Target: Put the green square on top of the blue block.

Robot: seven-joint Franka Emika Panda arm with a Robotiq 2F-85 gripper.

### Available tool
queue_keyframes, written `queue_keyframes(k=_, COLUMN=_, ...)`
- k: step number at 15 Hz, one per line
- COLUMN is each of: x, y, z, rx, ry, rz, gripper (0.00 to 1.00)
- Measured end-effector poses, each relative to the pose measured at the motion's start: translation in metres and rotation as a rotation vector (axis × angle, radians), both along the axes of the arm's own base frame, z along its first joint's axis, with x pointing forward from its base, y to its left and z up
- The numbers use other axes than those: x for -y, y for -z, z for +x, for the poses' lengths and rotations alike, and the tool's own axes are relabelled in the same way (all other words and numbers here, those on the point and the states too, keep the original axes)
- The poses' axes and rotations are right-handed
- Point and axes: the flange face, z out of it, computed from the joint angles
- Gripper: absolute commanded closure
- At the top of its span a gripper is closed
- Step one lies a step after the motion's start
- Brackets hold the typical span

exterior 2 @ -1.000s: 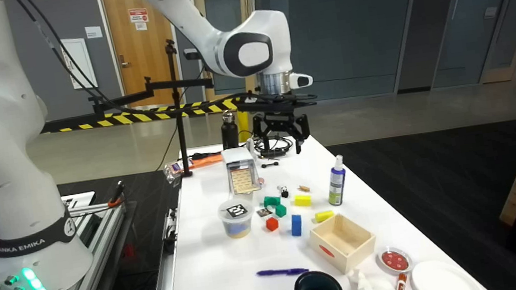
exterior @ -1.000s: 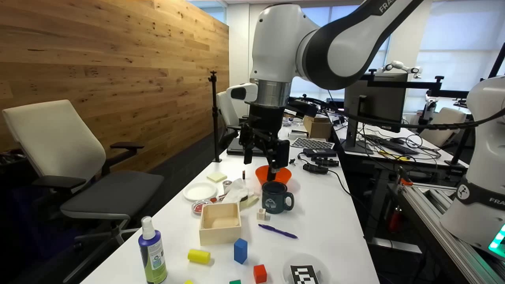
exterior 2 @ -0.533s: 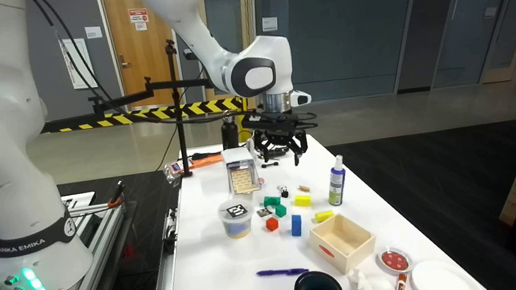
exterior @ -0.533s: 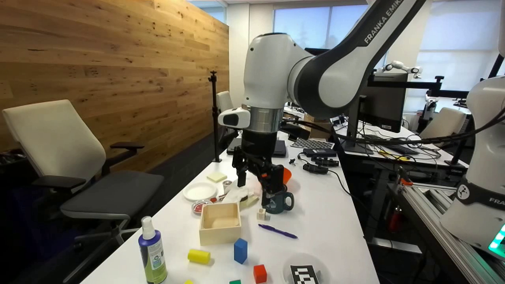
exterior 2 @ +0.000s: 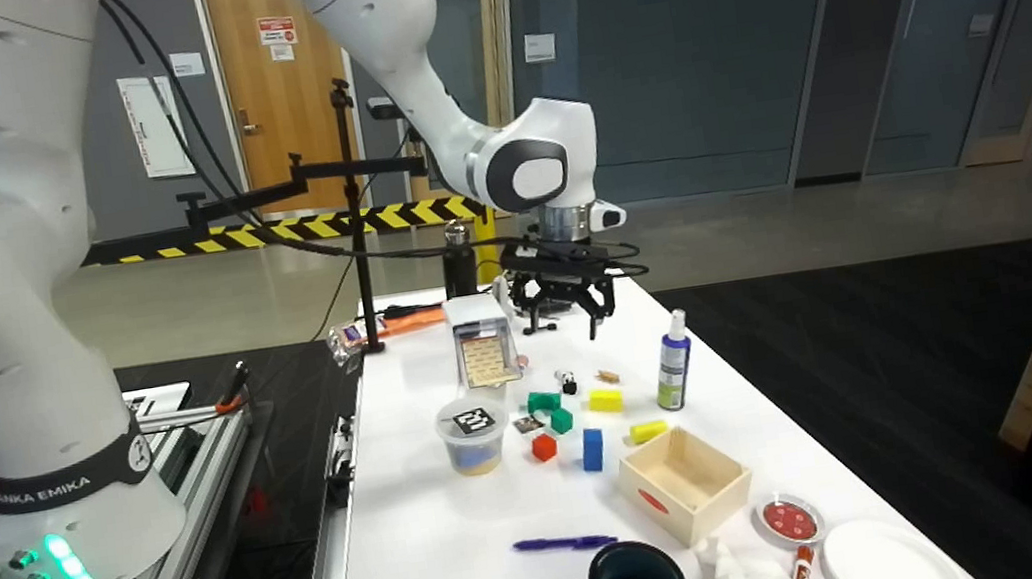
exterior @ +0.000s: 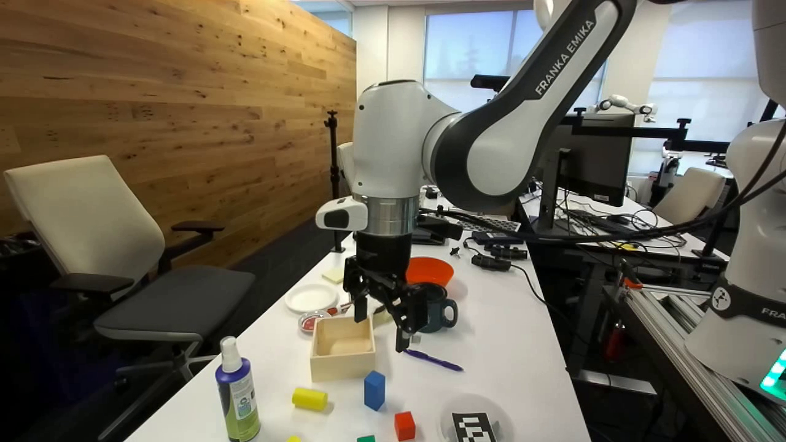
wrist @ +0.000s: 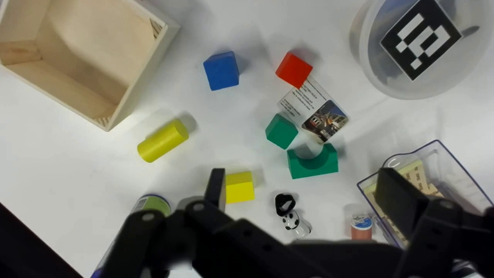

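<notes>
The jaws of the black two-fingered gripper (wrist: 305, 189) stand wide apart, holding nothing; in the wrist view, taking its top as 12 o'clock, one sits toward 9 and one toward 3. Just short of 12 o'clock from the gap, the small, squarish, solid-green block (wrist: 282, 131) lies ungrasped on the smooth white table (wrist: 58, 170).

Reaching it seems to be the step in hand. To do that well, shift over the block, turn the gripper until the jaws face two opposite sides, and narrow them partway before descending. A green arched block (wrist: 312, 166) sits at its half past 4, just beside or touching, I cannot tell which, and a printed card (wrist: 314, 112) runs along its 2 o'clock side, so a jaw could catch on either. At half past 10 from it stands the bright-blue, plain-sided upright block (wrist: 222, 71), with a small red cube (wrist: 294, 70) near 12; a straight lift above both before travelling looks wise. The blue top is narrow, so a level, centred, slow release should help avoid tipping.

In both exterior views the white-and-black arm (exterior: 509, 166) slopes down, and the gripper hangs from its end with jaws pointing down, well above the table.
</notes>
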Motion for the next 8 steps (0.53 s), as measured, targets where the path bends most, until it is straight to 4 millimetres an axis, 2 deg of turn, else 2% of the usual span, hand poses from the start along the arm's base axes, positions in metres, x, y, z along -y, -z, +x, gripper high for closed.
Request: queue_keyframes(k=8, x=-0.018, y=0.035, z=0.009, rx=-0.117, ry=-0.073, rz=-0.005, gripper=0.0)
